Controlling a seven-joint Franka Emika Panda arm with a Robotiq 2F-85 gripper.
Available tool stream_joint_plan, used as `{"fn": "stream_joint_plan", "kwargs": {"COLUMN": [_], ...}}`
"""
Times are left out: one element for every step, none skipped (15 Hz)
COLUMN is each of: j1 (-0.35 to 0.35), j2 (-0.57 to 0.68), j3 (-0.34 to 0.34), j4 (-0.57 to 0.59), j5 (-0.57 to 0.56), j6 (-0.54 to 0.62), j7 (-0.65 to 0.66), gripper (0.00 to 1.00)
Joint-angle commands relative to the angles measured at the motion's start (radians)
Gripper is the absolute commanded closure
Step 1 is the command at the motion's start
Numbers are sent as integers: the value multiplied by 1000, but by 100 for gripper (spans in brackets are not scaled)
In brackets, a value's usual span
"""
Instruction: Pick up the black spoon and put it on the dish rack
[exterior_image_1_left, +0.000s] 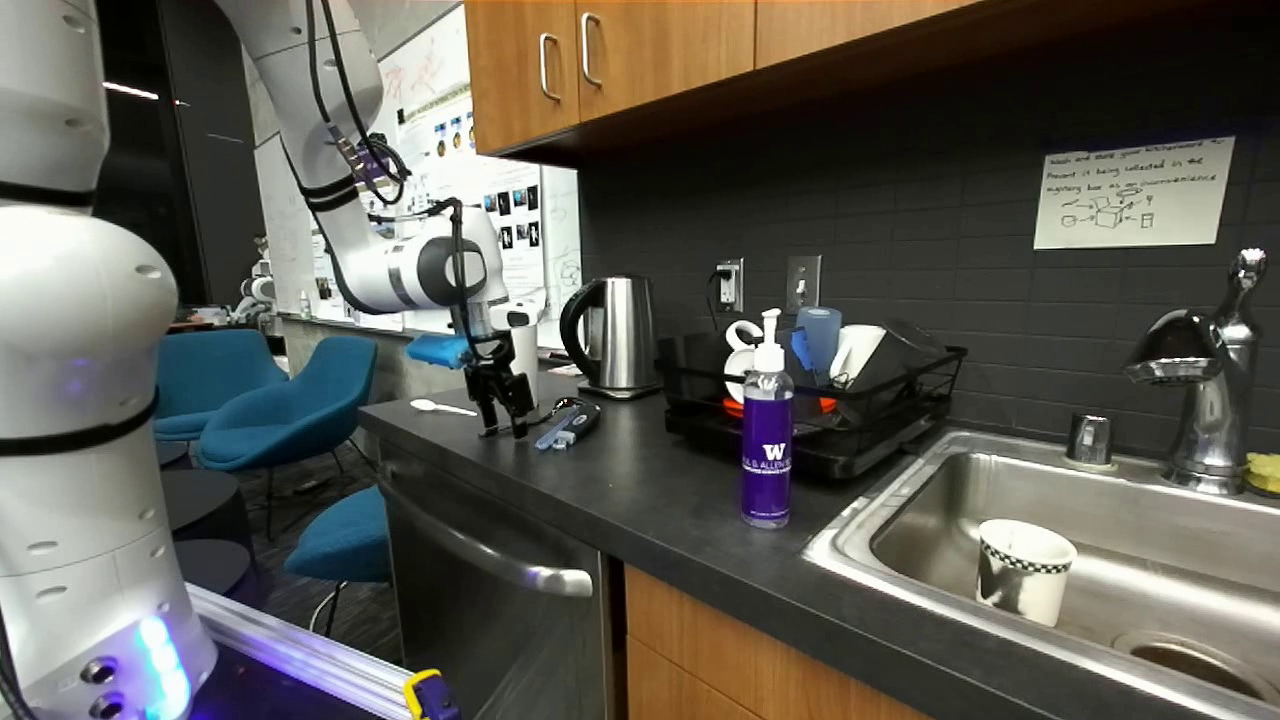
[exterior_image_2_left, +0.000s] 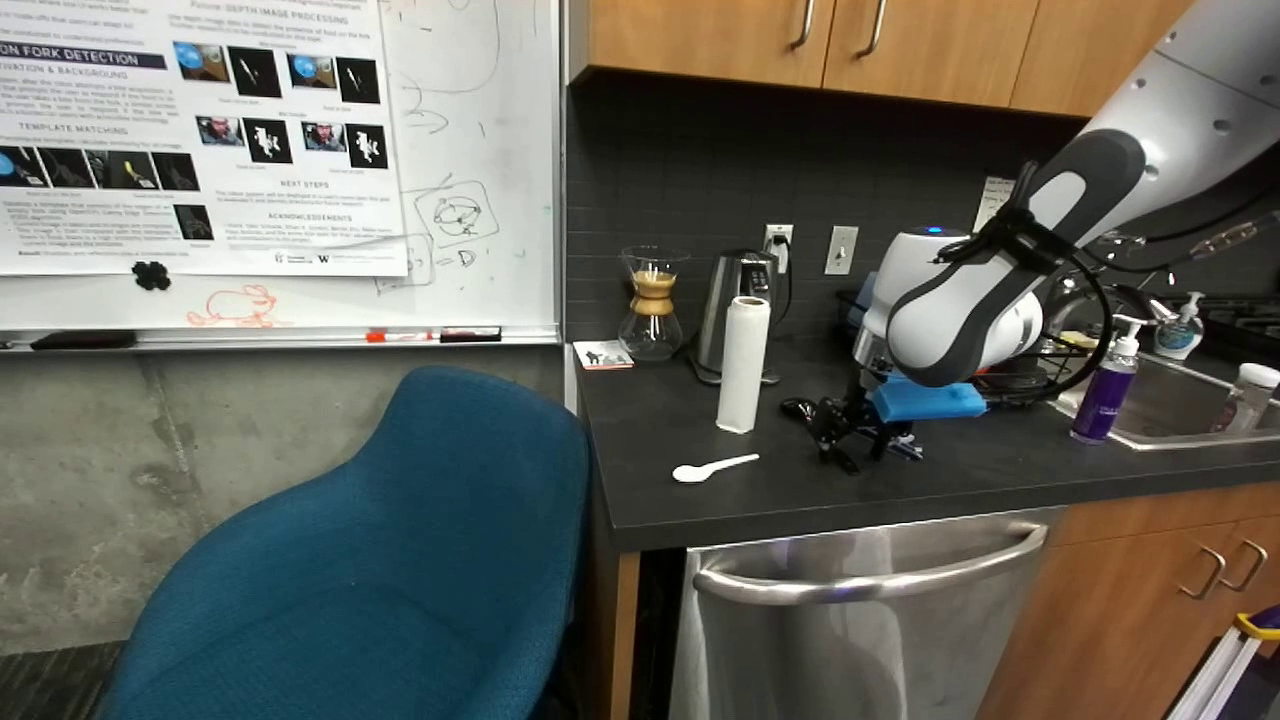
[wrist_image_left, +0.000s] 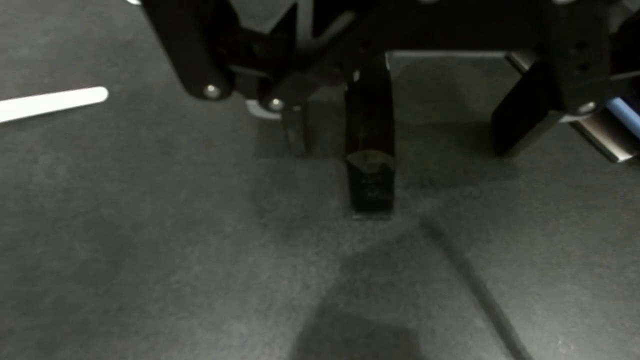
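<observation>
The black spoon lies on the dark counter. In the wrist view its dark handle runs between my gripper's two fingers, nearer the left one. In an exterior view its dark bowl shows beside the gripper; the rest is hidden behind the fingers. My gripper is open, low over the counter and around the handle, with gaps on both sides. It also shows in both exterior views. The black wire dish rack stands beside the sink, holding cups and dishes. In an exterior view the arm mostly hides it.
A white spoon lies near the counter's end. A black and blue utensil lies close beside the gripper. A white roll and steel kettle stand behind. A purple bottle stands before the rack, near the sink.
</observation>
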Motion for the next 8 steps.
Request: {"fn": "stream_joint_plan", "kwargs": {"j1": [21,23,26,30,33,35,38,41], "j2": [14,11,9,8,6,3,2,0], "j3": [-14,-11,-9,-7,-6,-5,-3,-2], "j4": [17,19,20,21,22,23,23,23], "j5": [-42,-46,-48,-50,-50,-47,-45,-41], "j6": [-12,-13,-13,-13,-14,-17,-18,-18], "j7": [37,35,33,33,28,24,22,17], "gripper": [39,45,53,59,66,75,82,89]}}
